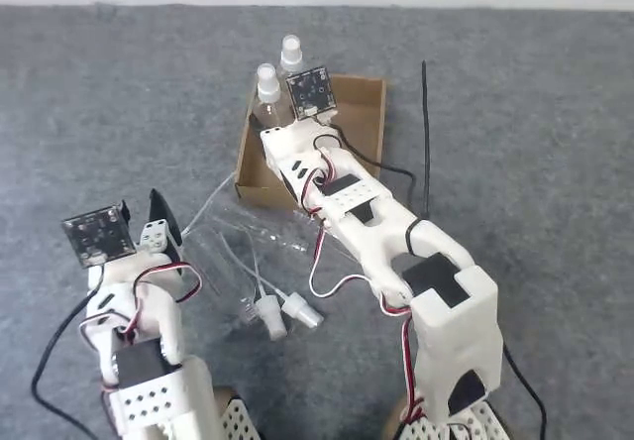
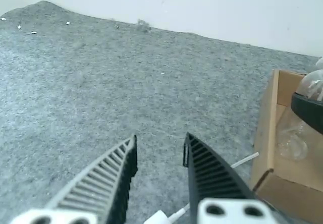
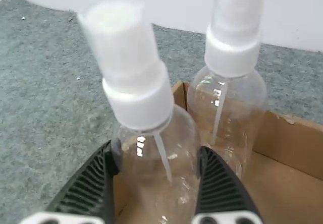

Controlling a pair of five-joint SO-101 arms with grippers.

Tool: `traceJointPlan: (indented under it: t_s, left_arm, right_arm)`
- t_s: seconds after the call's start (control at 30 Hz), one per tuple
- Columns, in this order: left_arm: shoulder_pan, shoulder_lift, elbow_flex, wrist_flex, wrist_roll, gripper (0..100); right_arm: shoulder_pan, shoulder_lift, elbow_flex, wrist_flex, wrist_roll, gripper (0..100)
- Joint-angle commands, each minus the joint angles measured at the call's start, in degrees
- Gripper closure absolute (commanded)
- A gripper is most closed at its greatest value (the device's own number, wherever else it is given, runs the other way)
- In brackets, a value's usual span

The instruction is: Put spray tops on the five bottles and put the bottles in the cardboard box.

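High view: the right arm [image 1: 347, 202] lies over the cardboard box [image 1: 362, 113]; two spray tops [image 1: 302, 311] lie on the worktop [image 1: 535, 163]. Left wrist view: the left end effector [image 2: 159, 146] gapes, empty. Right wrist view: the right end effector [image 3: 156, 156] clasps a capped bottle [image 3: 146, 133] inside the box.

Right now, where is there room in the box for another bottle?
The cardboard box has bare floor by its right wall, beside the right arm. Its left corner is crowded: two bottles stand there, one bottle between the right hand's fingers. Between the arms, spray tops clutter the carpet.
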Motion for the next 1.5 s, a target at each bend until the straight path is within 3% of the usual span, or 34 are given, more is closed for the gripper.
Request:
traceJointPlan:
  t_s: [0.0,1.03,1.27,1.47]
  left_arm:
    - [-0.1,-0.7,-1.1,-1.8,0.5,86]
    - [-0.1,-0.7,-1.1,-1.8,0.5,86]
    - [-0.1,-0.7,-1.0,-1.8,0.5,86]
    - [0.0,-0.7,-1.0,-1.8,0.5,86]
  right_arm:
    - [0.8,-1.3,-3.6,-1.4,-0.7,99.0]
    - [0.7,-1.3,-3.0,0.8,-0.7,98.6]
    - [0.7,-1.3,-3.1,3.8,-1.1,85.5]
    - [0.6,-1.5,-3.1,4.3,-1.1,84.0]
